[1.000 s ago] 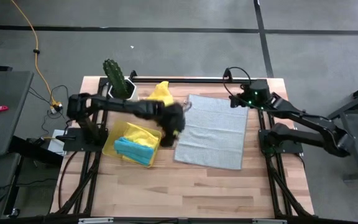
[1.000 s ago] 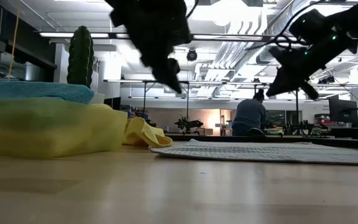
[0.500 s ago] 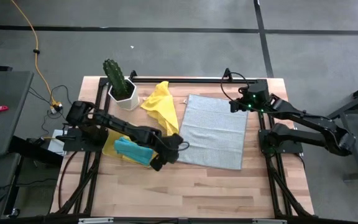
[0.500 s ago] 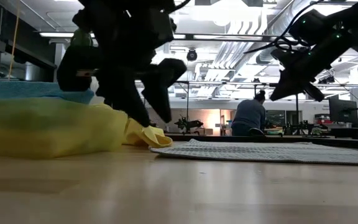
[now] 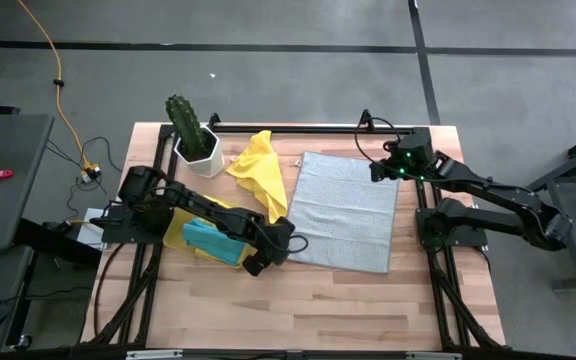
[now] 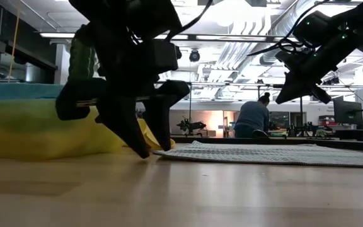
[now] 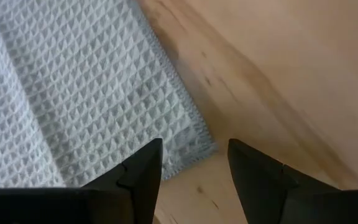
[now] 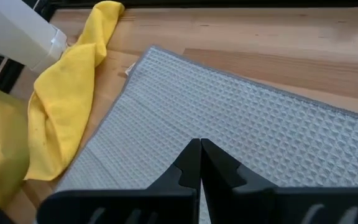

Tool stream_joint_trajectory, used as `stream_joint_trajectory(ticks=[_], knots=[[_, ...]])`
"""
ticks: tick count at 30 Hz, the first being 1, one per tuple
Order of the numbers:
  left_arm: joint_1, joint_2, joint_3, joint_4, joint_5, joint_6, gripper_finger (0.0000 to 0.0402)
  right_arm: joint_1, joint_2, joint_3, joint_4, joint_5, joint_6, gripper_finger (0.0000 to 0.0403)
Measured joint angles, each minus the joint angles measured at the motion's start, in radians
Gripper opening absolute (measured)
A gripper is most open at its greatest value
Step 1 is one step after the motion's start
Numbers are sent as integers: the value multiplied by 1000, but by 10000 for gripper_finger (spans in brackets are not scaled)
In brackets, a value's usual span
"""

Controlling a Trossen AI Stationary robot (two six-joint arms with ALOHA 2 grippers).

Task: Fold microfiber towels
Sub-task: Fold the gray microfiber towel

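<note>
High view shows you the grey towel lying flat and spread out in the middle of the table, with no fold made yet. Beside its far left edge lies a loose yellow towel, and more towels, yellow and turquoise, sit in the yellow tray to the left.

Your left gripper is low at the near left corner of the grey towel. In the left wrist view its fingers stand apart, with the corner just in front of them, and nothing is between them. So I judge the step in hand is reaching for this corner.

Your right gripper hovers above the far right corner with its fingers pressed together and empty.

For the next move, you probably need to slide the left fingers over the corner, close on it, and open the right fingers for the other corner.
</note>
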Motion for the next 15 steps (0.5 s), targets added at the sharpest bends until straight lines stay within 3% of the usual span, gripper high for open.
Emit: stream_joint_trajectory(ticks=[7, 15], knots=[[3, 7, 1, -2, 0, 22, 157, 0, -12, 0, 3, -76, 3, 0], [1, 7, 0, -10, -10, -27, 12, 75, -172, 1, -19, -368, -30, 0]])
